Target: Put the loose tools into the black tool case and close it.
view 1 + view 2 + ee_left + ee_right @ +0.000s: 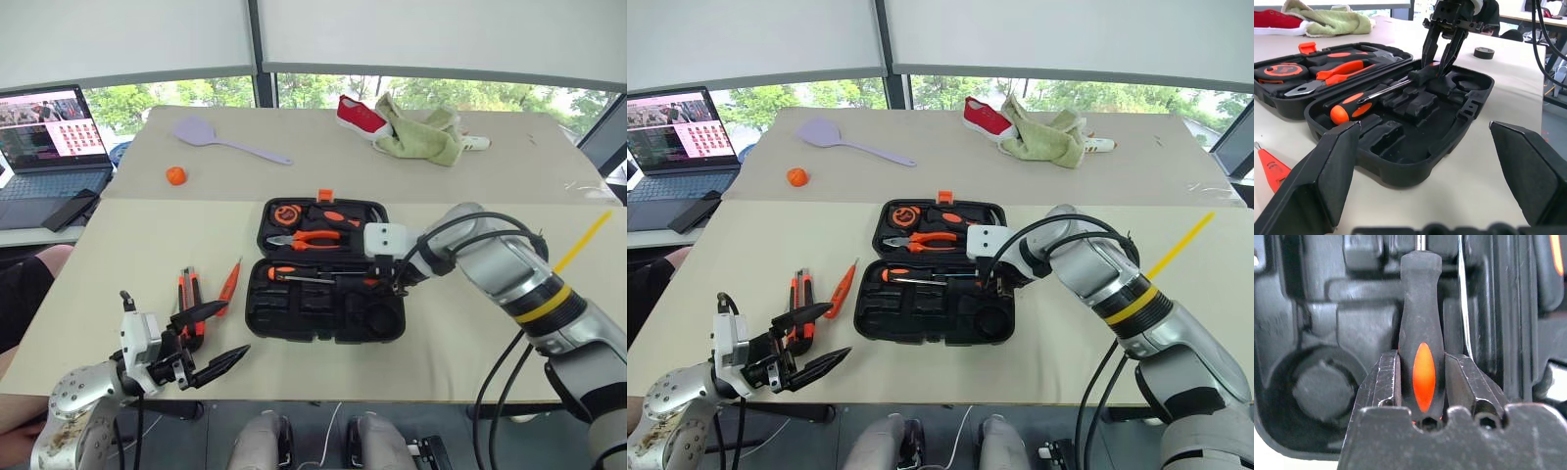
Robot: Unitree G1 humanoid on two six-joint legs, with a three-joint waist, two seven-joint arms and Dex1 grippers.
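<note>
With the right hand point(1422, 382) clenched on the orange-and-black-handled screwdriver point(1421, 333) above the open black moulded-plastic tool case point(323, 315), align shaft with the recess directly beneath, then release; left hand point(211, 338) is released.

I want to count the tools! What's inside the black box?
The black tool case holds a tape measure, pliers, a hammer, one screwdriver, and another screwdriver clamped in the right gripper. That gripper's arm covers part of the case.

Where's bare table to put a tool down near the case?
Bare table lies right of the black tool case, out to the yellow strip, and behind it toward the lilac spatula. Left is crowded: utility knife, tester screwdriver, left tool.
</note>
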